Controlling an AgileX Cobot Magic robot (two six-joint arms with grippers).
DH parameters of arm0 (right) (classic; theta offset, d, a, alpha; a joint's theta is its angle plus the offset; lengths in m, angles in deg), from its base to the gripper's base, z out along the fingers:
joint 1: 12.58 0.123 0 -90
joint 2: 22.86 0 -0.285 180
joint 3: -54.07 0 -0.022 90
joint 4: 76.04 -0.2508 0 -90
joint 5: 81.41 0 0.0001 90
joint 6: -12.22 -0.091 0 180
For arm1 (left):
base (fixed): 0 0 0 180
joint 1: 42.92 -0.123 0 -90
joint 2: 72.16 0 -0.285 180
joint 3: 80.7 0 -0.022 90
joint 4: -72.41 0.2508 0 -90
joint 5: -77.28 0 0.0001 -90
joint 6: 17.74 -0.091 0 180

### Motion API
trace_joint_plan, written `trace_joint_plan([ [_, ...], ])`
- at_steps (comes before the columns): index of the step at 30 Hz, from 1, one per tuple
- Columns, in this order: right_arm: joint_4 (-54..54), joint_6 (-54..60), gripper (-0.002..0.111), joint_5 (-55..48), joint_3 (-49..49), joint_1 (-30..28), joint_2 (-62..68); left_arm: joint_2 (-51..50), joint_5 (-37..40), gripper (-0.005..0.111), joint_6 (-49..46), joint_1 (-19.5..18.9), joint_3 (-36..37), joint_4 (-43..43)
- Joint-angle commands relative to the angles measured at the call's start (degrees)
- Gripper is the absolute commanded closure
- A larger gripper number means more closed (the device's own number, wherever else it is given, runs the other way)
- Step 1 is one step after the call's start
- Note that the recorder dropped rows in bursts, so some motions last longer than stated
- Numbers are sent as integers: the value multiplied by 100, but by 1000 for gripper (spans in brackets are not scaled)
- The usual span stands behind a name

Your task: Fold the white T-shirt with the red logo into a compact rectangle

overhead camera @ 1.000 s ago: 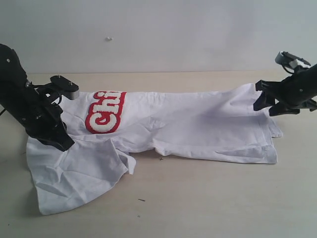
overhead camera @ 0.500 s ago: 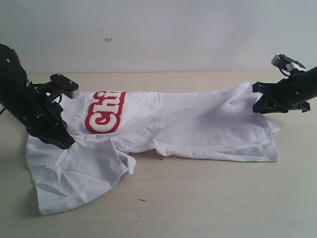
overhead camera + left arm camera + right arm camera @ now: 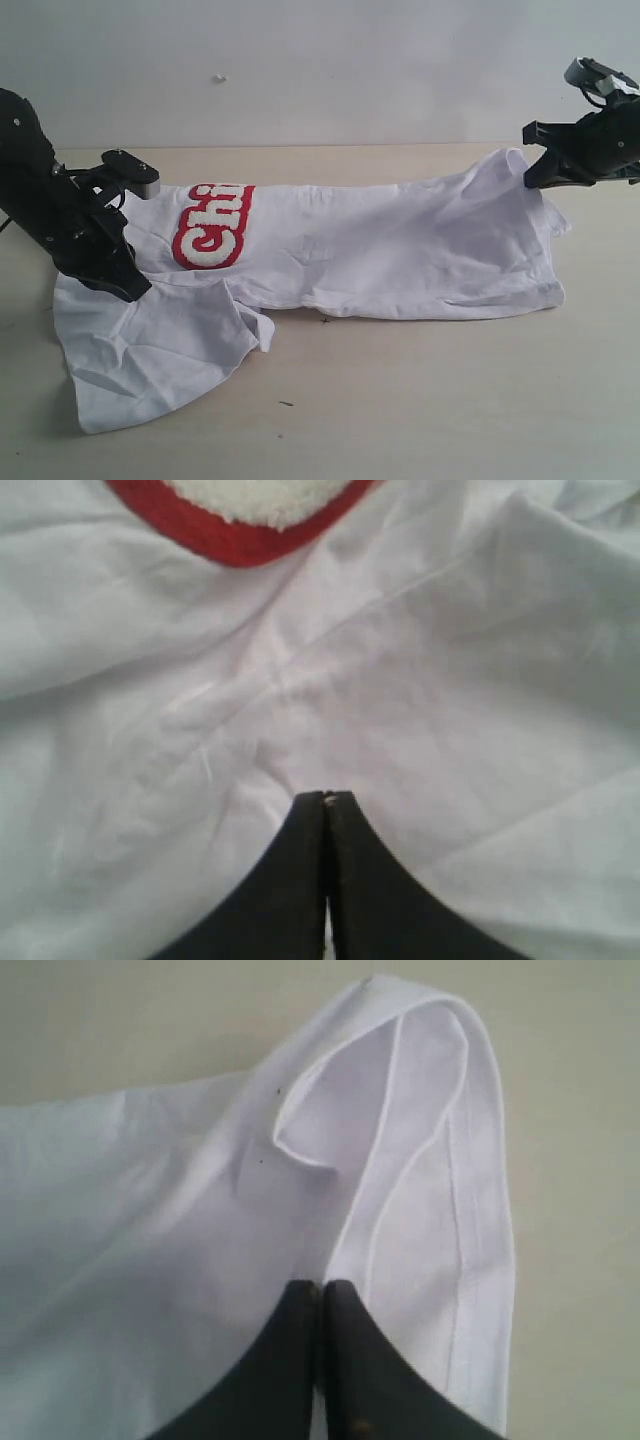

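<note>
**Exterior view.** Left gripper (image 3: pixel 122 283), black, two-fingered: tips down on the cloth near the left edge of the worktop (image 3: pixel 420 400), a pale beige wooden surface. Jaws look closed; the grip itself is not clear from here. Right gripper (image 3: pixel 535 176), black, is near the far right corner and raised off the surface, closed on a corner of the thin, wrinkled white cotton T-shirt (image 3: pixel 400 250). The cloth rises to a peak at that gripper. The shirt runs from the left edge almost to the right edge. A loose crumpled flap lies toward the near left corner. The red logo (image 3: pixel 212 226), fuzzy white letters outlined in thick red, sits at the shirt's left end, partly visible ("Chi").

**Left wrist view.** Black fingers (image 3: pixel 285 890) are pressed together with no gap, and creases in the shirt (image 3: pixel 450 680) run in to the tips, so it has cloth pinched. Red logo edge (image 3: pixel 240 542) lies just beyond.

**Right wrist view.** Fingers (image 3: pixel 275 1370) are fully together, clamping the shirt's (image 3: pixel 150 1220) doubled, stitched hem. The hem loops out past the tips. Bare worktop (image 3: pixel 580 1110) shows beside it.
</note>
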Motion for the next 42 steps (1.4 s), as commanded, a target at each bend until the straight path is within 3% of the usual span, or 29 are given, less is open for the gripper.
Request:
trace_joint_plan([
  [1, -6, 55, 107, -17, 9, -3, -79, 68, 4, 107, -20, -8, 25, -28],
  [5, -103, 164, 101, -70, 130, -3, -93, 68, 4, 107, -20, -8, 25, -28],
  [11, 100, -56, 65, -197, 201, -3, -93, 68, 4, 107, -20, -8, 25, -28],
  [13, 188, -189, 60, -171, 201, -3, -93, 68, 15, 107, -20, -8, 25, -28],
  [21, 499, -483, 60, -328, 755, -3, -106, 68, -1, 107, -32, -8, 25, -28],
  [26, -286, 47, 59, -384, 879, 55, -75, 68, -33, 107, -62, -8, 25, -28],
  [30, -718, 163, 58, 343, 879, 63, 176, 68, 128, 107, -62, -8, 25, -67],
  [36, -341, 163, 58, 852, 913, 63, 609, 68, 179, 107, -86, -8, 25, -66],
  [42, 626, -472, 58, 450, 1575, 63, 689, 68, 160, 107, -99, -8, 25, -66],
])
